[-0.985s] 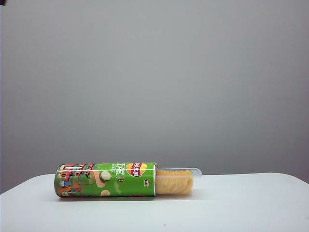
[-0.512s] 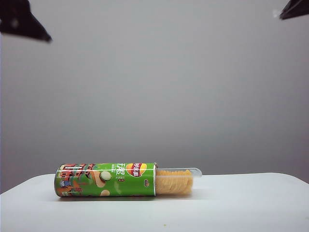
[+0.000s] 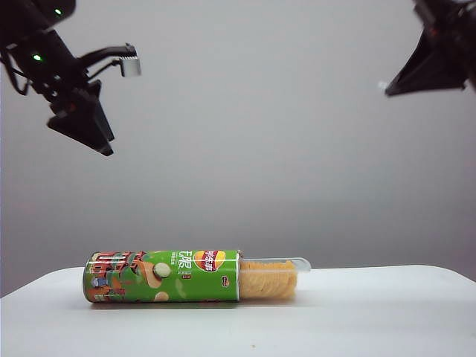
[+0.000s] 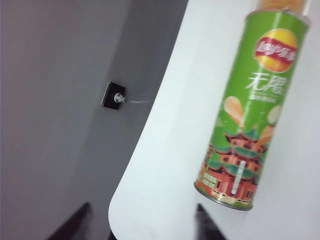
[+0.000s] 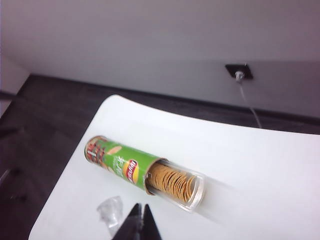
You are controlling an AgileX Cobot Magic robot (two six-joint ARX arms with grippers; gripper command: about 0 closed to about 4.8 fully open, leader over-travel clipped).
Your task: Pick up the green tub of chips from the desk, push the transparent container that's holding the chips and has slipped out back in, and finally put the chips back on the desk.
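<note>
Left hand [image 3: 93, 137] hangs high above the tub's illustrated end, fingers [image 4: 207, 227] apart and empty. Right hand [image 5: 141, 220], pinched together and empty, hovers high on the other side. Green tub of chips [image 3: 163, 276] lies on the tabletop [image 3: 372, 312], transparent container [image 3: 274, 278] half out. Approach stage, I judge: next, descend and grasp the tub.
</note>
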